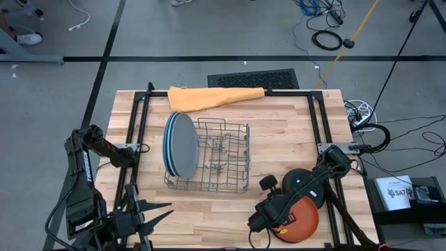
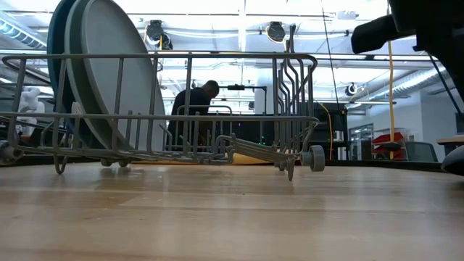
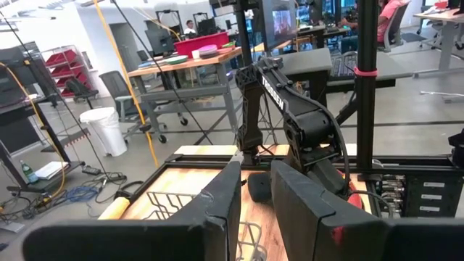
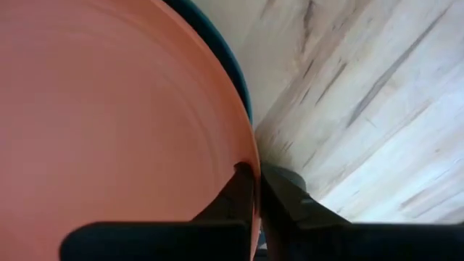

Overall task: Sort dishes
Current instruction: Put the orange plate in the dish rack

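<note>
An orange plate (image 1: 301, 219) (image 4: 109, 109) lies near the table's near right corner on top of a teal plate (image 4: 228, 54), whose rim shows just beyond it. My right gripper (image 1: 280, 223) (image 4: 255, 174) is shut on the orange plate. A black plate (image 1: 306, 183) lies flat just beyond, partly under that arm. A grey plate (image 1: 185, 143) (image 2: 116, 80) and a blue one (image 1: 168, 143) (image 2: 58, 29) stand on edge in the left end of the wire rack (image 1: 223, 157). My left gripper (image 1: 164, 213) (image 3: 255, 174) hovers open and level at the near left, holding nothing. My right gripper pinches the orange plate's rim (image 4: 250, 156) between its two fingers, one on the plate's upper face and one on the outer side of the rim. The fingers slant steeply down from above. Whether the plate is raised off the teal plate beneath, I cannot tell.
A folded orange cloth (image 1: 209, 96) lies at the table's far edge behind the rack. The rack's right half holds only wire dividers. A black frame (image 1: 313, 118) borders the tabletop. Bare wood lies in front of the rack. A person shows in the room beyond (image 2: 196, 101).
</note>
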`<action>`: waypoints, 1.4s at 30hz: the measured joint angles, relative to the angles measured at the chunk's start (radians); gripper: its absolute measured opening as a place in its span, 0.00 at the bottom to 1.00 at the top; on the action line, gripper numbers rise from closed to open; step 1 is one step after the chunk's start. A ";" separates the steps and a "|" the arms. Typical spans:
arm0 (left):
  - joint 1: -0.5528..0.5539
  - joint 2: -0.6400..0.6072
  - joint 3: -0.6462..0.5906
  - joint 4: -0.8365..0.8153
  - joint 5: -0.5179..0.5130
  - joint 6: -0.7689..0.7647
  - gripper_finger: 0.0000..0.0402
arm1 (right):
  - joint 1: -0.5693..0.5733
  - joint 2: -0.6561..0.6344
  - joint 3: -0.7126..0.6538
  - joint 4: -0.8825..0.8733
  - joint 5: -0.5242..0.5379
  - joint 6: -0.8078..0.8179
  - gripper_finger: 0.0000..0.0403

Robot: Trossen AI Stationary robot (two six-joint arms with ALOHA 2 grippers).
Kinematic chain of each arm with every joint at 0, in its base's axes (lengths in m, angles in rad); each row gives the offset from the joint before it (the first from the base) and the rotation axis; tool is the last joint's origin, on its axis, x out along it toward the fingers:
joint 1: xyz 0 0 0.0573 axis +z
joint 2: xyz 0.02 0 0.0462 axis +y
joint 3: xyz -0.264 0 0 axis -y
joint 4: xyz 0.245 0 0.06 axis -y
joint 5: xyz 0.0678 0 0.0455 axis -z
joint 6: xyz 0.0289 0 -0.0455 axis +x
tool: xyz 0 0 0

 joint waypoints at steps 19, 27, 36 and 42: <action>0.001 0.000 0.000 -0.001 -0.001 0.000 0.20 | 0.006 -0.006 0.310 -0.031 0.296 0.004 0.00; 0.001 0.000 0.000 -0.001 -0.001 0.000 0.20 | 0.010 -0.006 0.322 -0.032 0.381 0.000 0.00; 0.000 0.000 0.000 -0.009 -0.001 0.002 0.20 | 0.071 -0.011 0.388 -0.033 0.431 -0.004 0.00; 0.000 0.000 0.000 -0.009 -0.001 0.002 0.20 | 0.115 -0.012 0.542 -0.025 0.571 -0.032 0.00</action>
